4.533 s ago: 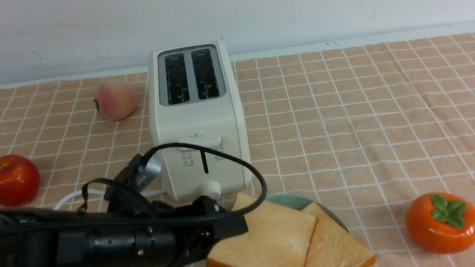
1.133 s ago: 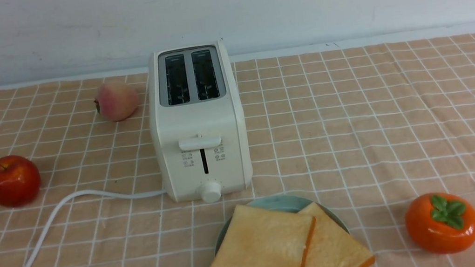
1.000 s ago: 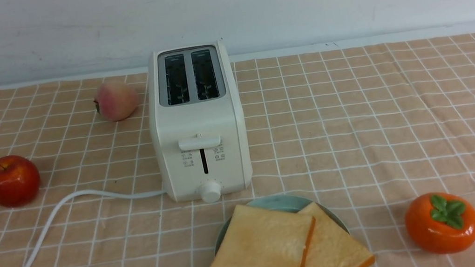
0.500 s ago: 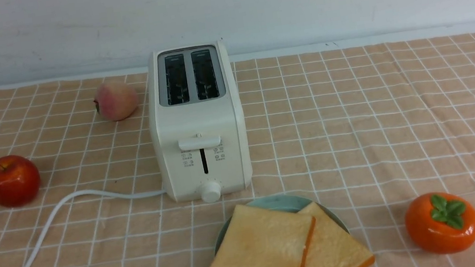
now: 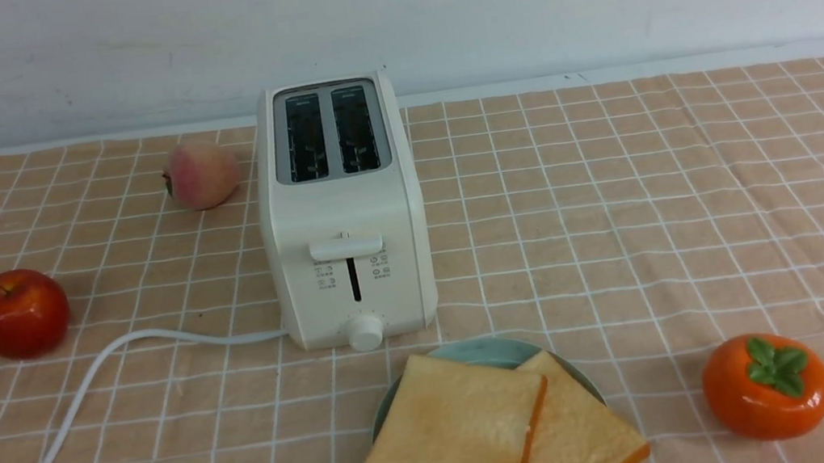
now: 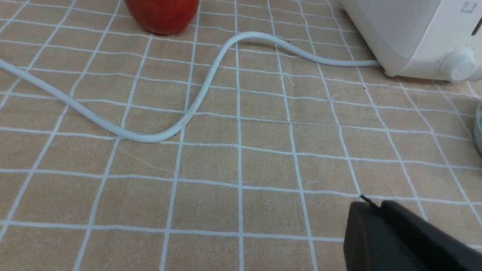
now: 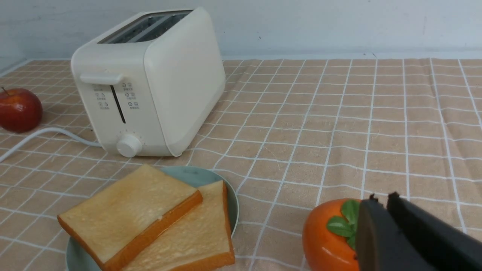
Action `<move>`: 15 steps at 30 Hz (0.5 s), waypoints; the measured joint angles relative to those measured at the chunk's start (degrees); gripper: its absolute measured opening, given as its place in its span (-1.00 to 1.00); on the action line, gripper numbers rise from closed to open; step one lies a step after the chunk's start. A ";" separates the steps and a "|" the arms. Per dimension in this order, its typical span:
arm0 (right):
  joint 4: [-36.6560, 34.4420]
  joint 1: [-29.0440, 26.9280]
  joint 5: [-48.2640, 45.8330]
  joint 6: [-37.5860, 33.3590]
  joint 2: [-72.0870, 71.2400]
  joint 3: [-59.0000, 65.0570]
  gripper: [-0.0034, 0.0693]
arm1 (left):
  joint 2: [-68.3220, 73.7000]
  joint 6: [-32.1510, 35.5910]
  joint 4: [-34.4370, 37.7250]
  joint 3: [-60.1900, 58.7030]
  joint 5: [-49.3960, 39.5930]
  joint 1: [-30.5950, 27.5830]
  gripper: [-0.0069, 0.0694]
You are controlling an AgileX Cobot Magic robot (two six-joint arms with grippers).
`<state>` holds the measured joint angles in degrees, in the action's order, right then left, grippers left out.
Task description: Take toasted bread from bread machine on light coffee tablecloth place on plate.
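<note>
Two slices of toasted bread (image 5: 458,430) lie overlapping on the teal plate (image 5: 479,351) in front of the cream bread machine (image 5: 343,217), whose two slots are empty. They also show in the right wrist view: bread (image 7: 131,210), plate (image 7: 196,177), bread machine (image 7: 150,82). The peach-tan tablecloth (image 5: 622,216) covers the table. My left gripper (image 6: 371,205) is shut and empty over bare cloth near the white cord (image 6: 203,90). My right gripper (image 7: 380,201) is shut and empty beside the orange persimmon (image 7: 331,237). Both arms are out of the front view.
A red apple (image 5: 18,313) sits at the left, a peach (image 5: 201,174) behind the bread machine's left side, and the persimmon (image 5: 767,386) at the front right. The cord (image 5: 77,396) curves across the cloth to the front left edge.
4.5 s ago my left gripper was at the upper slice on the plate; since then both arms have drawn back out of the front view. Over the last second nothing moved.
</note>
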<state>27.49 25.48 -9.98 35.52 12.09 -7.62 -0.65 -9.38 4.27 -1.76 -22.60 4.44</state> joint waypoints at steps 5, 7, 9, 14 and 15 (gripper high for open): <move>0.00 0.00 0.00 0.00 0.00 0.00 -0.77 | 0.00 0.00 0.00 0.00 0.00 0.00 -0.72; 0.18 -0.23 0.11 0.00 -0.24 0.12 -0.76 | 0.00 0.00 0.00 0.00 0.00 0.00 -0.72; 0.18 -1.53 0.05 0.00 -1.67 0.89 -0.75 | 0.00 0.00 0.00 0.00 0.00 0.00 -0.72; -0.20 -4.98 -3.07 -1.52 -5.74 1.13 -0.73 | 0.00 0.00 0.00 0.00 0.00 0.00 -0.70; -1.01 -5.90 -4.38 -2.57 -6.63 1.13 -0.73 | 0.00 0.00 0.00 0.00 0.00 0.00 -0.70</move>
<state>26.48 19.58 -14.35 32.95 5.46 -6.49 -0.65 -9.38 4.27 -1.76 -22.60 4.44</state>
